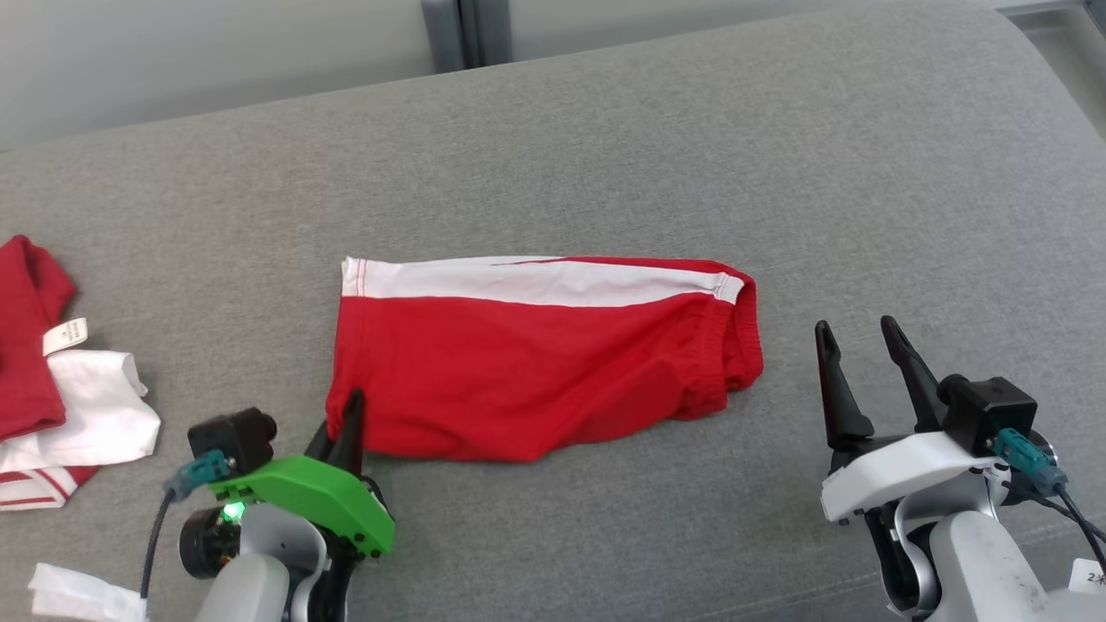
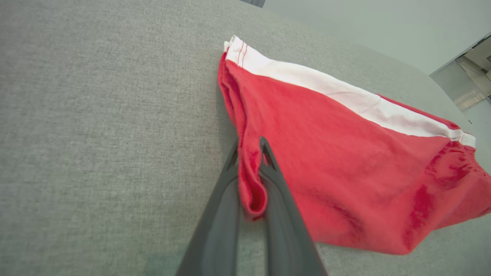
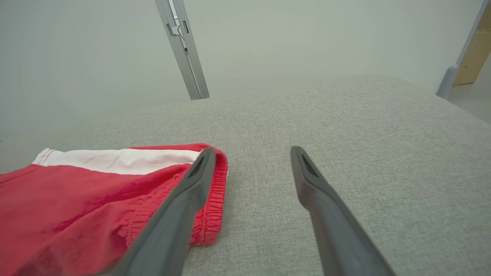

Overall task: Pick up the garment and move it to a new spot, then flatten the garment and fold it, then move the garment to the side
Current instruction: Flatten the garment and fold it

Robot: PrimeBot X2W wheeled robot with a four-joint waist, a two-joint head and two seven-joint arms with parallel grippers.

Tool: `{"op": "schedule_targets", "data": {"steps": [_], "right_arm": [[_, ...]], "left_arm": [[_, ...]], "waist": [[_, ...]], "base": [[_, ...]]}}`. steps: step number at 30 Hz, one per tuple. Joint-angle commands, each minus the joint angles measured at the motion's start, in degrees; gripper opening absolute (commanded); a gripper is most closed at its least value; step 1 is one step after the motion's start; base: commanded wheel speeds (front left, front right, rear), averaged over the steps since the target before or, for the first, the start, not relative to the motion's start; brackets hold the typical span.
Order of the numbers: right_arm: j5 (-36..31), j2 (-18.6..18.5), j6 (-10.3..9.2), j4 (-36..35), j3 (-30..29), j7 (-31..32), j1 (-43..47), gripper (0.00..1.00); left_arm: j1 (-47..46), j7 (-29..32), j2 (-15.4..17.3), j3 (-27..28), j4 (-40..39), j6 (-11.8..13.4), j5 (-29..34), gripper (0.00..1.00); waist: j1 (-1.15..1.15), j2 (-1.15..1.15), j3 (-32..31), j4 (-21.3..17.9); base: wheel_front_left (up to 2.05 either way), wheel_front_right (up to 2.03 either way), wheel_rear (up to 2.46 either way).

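About to be let go, red white-striped cloth shorts (image 1: pixel 536 380) are pinched edgewise by the left gripper (image 2: pixel 248 153); the right gripper (image 1: pixel 857 333) is held spread.

Legible markings, head view:

1. White sticker (image 1: pixel 1090 574) on the right forearm (image 1: pixel 994 553), at the near right corner. It carries a dark handwritten "2", followed by a second character that is cut off by the frame edge and cannot be identified.

2. White sewn-in label (image 1: pixel 65 336) on the dark red garment (image 1: pixel 26 345) at the far left. The print is too small to read.
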Motion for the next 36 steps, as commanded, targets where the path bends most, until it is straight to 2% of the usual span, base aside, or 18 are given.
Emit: {"op": "schedule_targets", "data": {"steps": [1, 9, 10, 12, 17, 23, 28, 36], "right_arm": [[-0.18, -0.15, -0.08, -0.11, -0.43, 0.3, 0.95, 1.0], [-0.18, -0.16, -0.08, -0.12, -0.59, 1.42, 1.67, 1.0], [-0.31, -0.15, -0.08, -0.12, -0.65, 1.5, 1.62, 1.0], [-0.47, -0.16, -0.08, -0.07, -0.74, 1.68, 1.46, 1.0], [-0.91, -0.16, -0.08, 0.51, -1.53, 2.14, 1.34, 1.0], [-2.39, -0.14, -0.08, 1.39, -2.83, 4.11, 1.99, 1.0], [-2.7, -0.14, -0.08, 2.1, -1.58, 9.64, 1.58, 1.0], [-2.89, -0.54, -0.08, 5.19, -0.33, 19.4, -3.49, 1.0]], "left_arm": [[2.03, -0.6, -0.5, -0.03, -0.74, 0.53, -0.57, 0.0], [6.66, -2.13, -3.26, -1.3, -0.66, 2.56, -2.46, 0.0], [6.62, -2.74, -3.46, -1.48, -0.32, 2.86, -2.31, 0.29], [6.27, -3.73, -3.78, -1.93, 0.35, 3.1, -1.84, 1.0], [4.59, -8.54, -3.91, -1.42, 0.32, 3.42, -0.77, 1.0], [3.23, -14.71, -1.6, -0.28, -2.6, 4.51, 3.31, 1.0], [3.3, -16.06, -0.88, 0.41, -5.53, 5.93, 5.77, 1.0], [4.39, -16.51, -1.97, -0.12, -6.97, 5.78, 6.4, 1.0]], "waist": [[0.0, 0.0, -1.98, 2.55], [0.0, 0.0, -2.8, 5.15], [0.0, 0.0, -2.77, 5.36], [0.0, 0.0, -2.67, 5.64], [0.0, 0.0, -2.84, 6.16], [0.0, 0.0, -4.06, 6.72], [0.0, 0.0, -4.8, 7.84], [0.0, 0.0, -4.36, 11.12]], "base": [[0.0, 0.0, 0.0], [0.0, 0.0, 0.0], [0.0, 0.0, 0.0], [0.0, 0.0, 0.0], [0.0, 0.0, 0.0], [0.0, 0.0, 0.0], [0.0, 0.0, 0.0], [0.0, 0.0, 0.0]]}}
